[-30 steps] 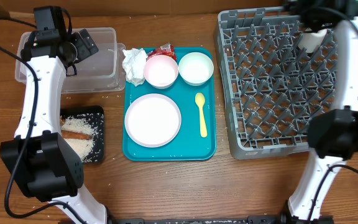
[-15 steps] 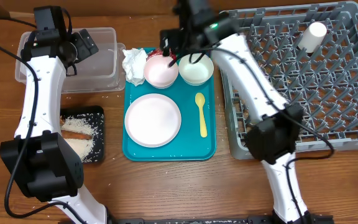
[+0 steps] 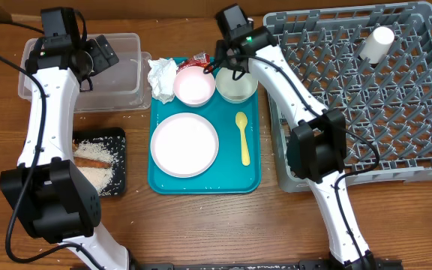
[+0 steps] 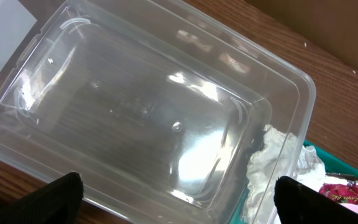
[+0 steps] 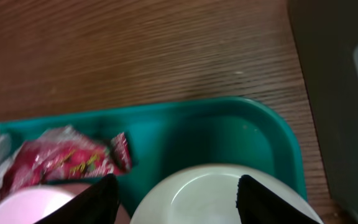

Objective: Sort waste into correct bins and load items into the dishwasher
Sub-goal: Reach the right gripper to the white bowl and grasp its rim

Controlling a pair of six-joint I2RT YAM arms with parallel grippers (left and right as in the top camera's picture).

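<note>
My right gripper [image 3: 227, 66] [image 5: 179, 200] descends open at the back of the teal tray [image 3: 201, 184]. One finger is over the right white bowl [image 3: 237, 85] [image 5: 210, 196], the other in the gap beside the left bowl [image 3: 194, 86]. A red wrapper [image 3: 199, 61] [image 5: 61, 158] lies behind the bowls and a crumpled napkin [image 3: 162, 79] [image 4: 272, 155] to their left. The white plate [image 3: 184, 145] and yellow spoon [image 3: 242, 138] rest on the tray. A small white cup [image 3: 382, 37] lies in the grey dishwasher rack [image 3: 396, 174]. My left gripper [image 3: 96, 54] [image 4: 179, 202] is wide open over the clear tub [image 3: 122, 79] [image 4: 142, 106].
The black tray [image 3: 118, 135] at the front left holds rice [image 3: 100, 176] and brown sticks [image 3: 92, 160]. Loose grains dot the wood around it. The rack fills the right side, and my right arm crosses its left edge.
My right arm swung from the rack, where the cup stays, to the tray's back and is descending over the right bowl with its jaws narrowing. The left arm has not moved.
</note>
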